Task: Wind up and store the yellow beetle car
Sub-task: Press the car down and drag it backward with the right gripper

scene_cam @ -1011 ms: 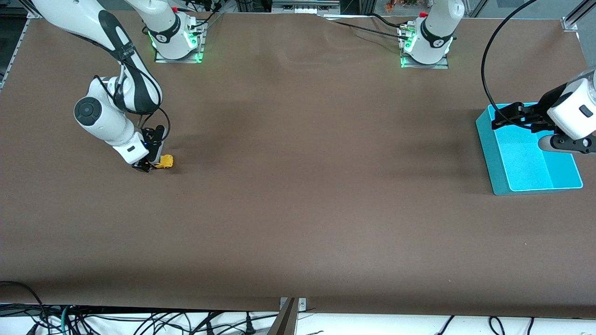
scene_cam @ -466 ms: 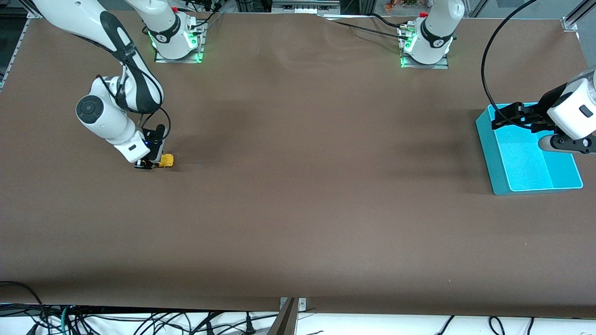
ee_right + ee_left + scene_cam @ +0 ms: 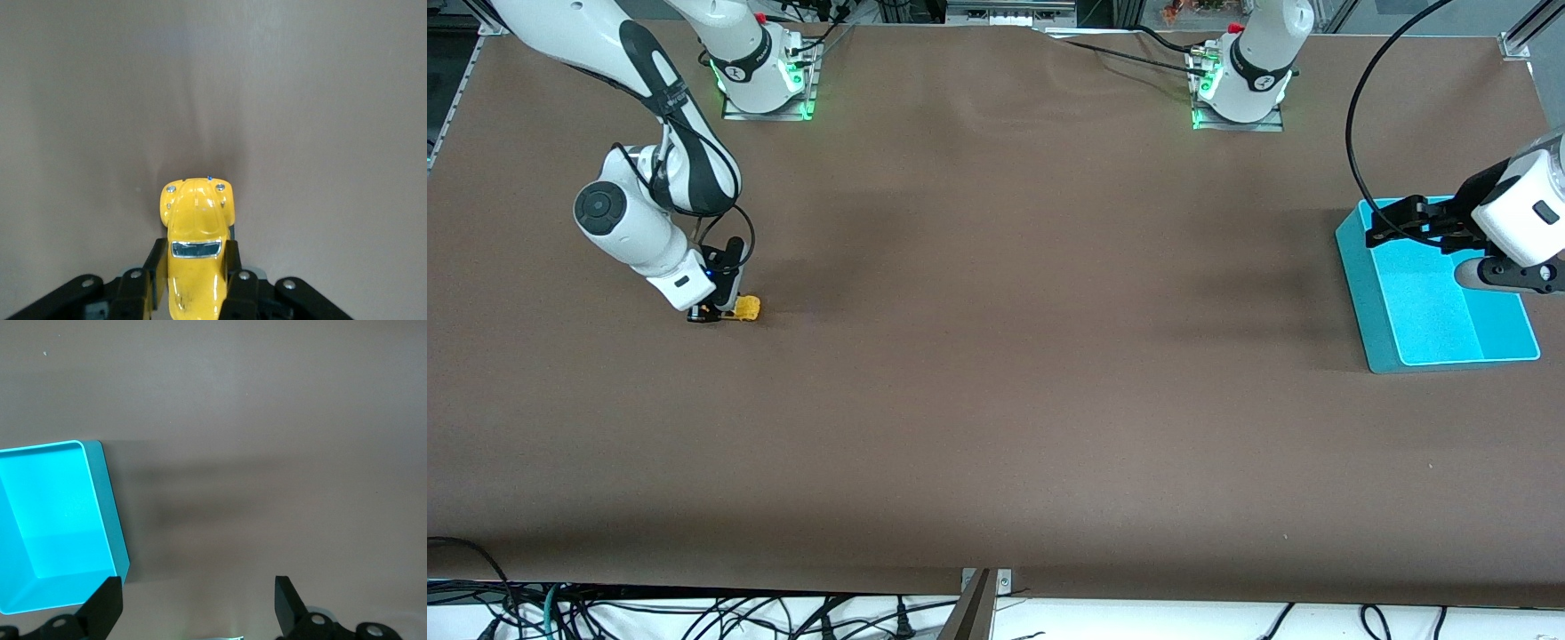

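The yellow beetle car (image 3: 744,308) is a tiny bright yellow toy resting on the brown table toward the right arm's end. My right gripper (image 3: 716,313) is shut on its rear half, low at the table. In the right wrist view the car (image 3: 195,220) sticks out forward from between the black fingers (image 3: 145,272), hood away from the wrist. My left gripper (image 3: 1383,224) is open and empty over the rim of the turquoise bin (image 3: 1369,302). The left wrist view shows the bin (image 3: 100,487) beside its spread fingertips (image 3: 107,603).
The turquoise bin holds nothing and sits toward the left arm's end. Both arm bases (image 3: 765,80) stand along the table's edge farthest from the front camera. Cables hang below the edge nearest the front camera.
My right gripper, with the car in it, has shifted slightly toward the arm bases and toward the table's middle. The left arm has not moved.
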Robot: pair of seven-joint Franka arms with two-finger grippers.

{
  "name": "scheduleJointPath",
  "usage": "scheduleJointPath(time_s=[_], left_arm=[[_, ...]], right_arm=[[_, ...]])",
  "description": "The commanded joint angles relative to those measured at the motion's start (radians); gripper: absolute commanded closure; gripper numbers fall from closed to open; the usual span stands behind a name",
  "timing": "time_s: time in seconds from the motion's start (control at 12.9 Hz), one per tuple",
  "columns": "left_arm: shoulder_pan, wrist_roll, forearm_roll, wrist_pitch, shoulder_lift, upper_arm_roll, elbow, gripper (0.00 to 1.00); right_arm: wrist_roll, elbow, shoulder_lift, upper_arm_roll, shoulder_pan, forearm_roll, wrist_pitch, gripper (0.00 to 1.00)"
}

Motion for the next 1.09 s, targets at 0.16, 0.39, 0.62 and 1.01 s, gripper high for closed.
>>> scheduleJointPath(time_s=[0.16,0.39,0.62,1.01], left_arm=[[-0.004,-0.005,-0.021,-0.004,-0.004,0.005,0.002,0.00],[-0.004,-0.007,-0.021,-0.004,-0.004,0.005,0.002,0.00],[-0.004,-0.005,-0.021,-0.004,-0.004,0.005,0.002,0.00],[-0.004,-0.005,-0.021,-0.004,-0.004,0.005,0.002,0.00]], right_arm=[[0.003,0.025,-0.021,0.101,-0.002,0.003,-0.001,0.75],[0.001,0.036,-0.006,0.115,0.000,0.013,0.004,0.74],[-0.006,0.051,0.051,0.115,-0.002,0.013,0.021,0.74],[-0.028,0.062,0.106,0.113,-0.011,0.014,0.042,0.74]])
